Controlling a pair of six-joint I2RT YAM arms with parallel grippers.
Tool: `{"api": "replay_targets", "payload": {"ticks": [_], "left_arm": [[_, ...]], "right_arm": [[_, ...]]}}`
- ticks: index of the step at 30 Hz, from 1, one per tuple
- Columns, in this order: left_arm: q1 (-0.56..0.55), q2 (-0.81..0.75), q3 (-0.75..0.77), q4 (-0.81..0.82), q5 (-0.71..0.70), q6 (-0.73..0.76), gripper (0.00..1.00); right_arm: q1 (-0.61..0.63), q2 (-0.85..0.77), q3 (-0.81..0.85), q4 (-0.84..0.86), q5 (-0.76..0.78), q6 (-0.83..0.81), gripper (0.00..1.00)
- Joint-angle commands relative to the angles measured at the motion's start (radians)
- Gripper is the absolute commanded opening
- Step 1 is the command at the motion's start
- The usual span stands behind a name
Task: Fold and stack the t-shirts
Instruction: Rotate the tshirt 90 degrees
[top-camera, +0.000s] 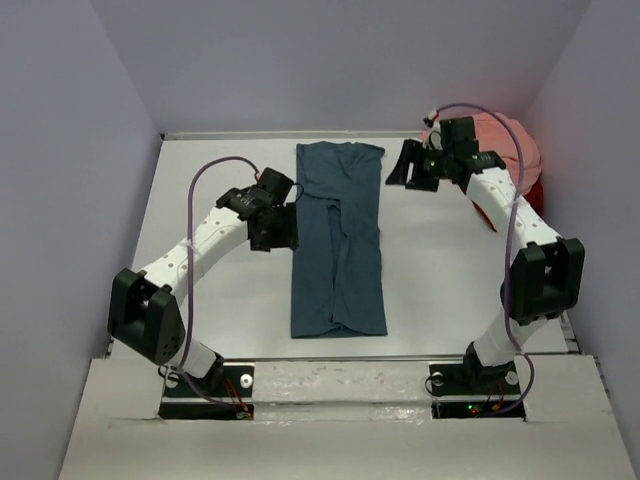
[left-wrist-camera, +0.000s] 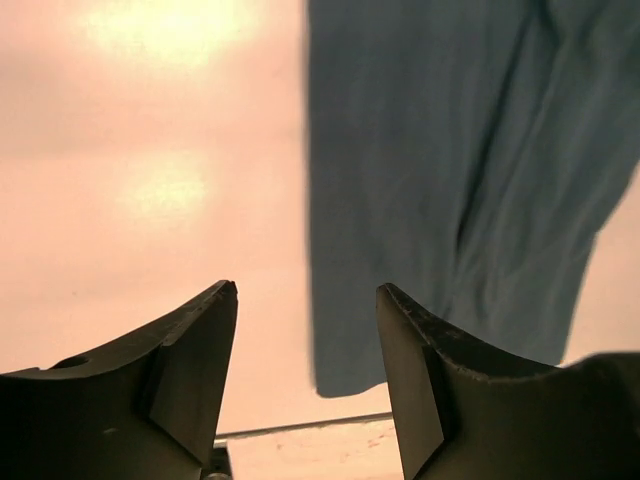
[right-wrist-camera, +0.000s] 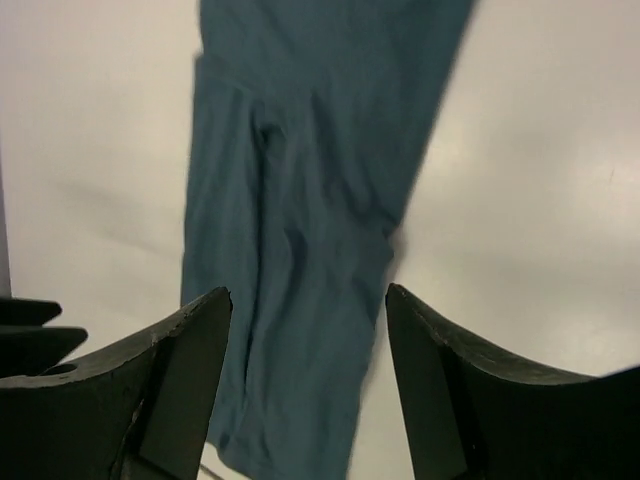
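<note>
Two pincers are wide open with nothing in them. The dark teal t-shirt lies flat in the middle of the worktop, folded into a long strip. The left pincer is just beside its left edge. The right pincer is near its far right corner. The pink t-shirt and the red t-shirt sit bunched in the far right corner.

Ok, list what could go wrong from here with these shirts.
1. The blue shirt lies as a long wrinkled strip; both sets of jaws are open and empty, level with different parts of it, so the next fold may come out crooked.
2. The pink shirt and red shirt are heaped in the far right corner close by the right arm, which could drag them.
</note>
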Motion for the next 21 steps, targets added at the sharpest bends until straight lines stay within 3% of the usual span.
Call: {"api": "replay_targets", "payload": {"ticks": [1,7,11,16,21], "left_arm": [[0.006,-0.026,-0.147,0.091,0.029,0.029,0.68],[0.007,-0.001,-0.316,0.212,0.124,0.024,0.69],[0.008,0.026,-0.365,0.265,0.143,0.021,0.69],[0.003,0.025,-0.442,0.32,0.189,0.012,0.69],[-0.004,0.04,-0.477,0.32,0.189,-0.056,0.69]], "right_arm": [[0.017,-0.179,-0.318,-0.096,0.021,0.049,0.69],[0.017,-0.441,-0.709,-0.101,-0.01,0.078,0.71],[0.017,-0.54,-0.871,-0.07,-0.024,0.119,0.71],[0.036,-0.627,-1.002,-0.027,-0.086,0.202,0.66],[0.133,-0.629,-1.048,-0.047,0.032,0.287,0.57]]}}
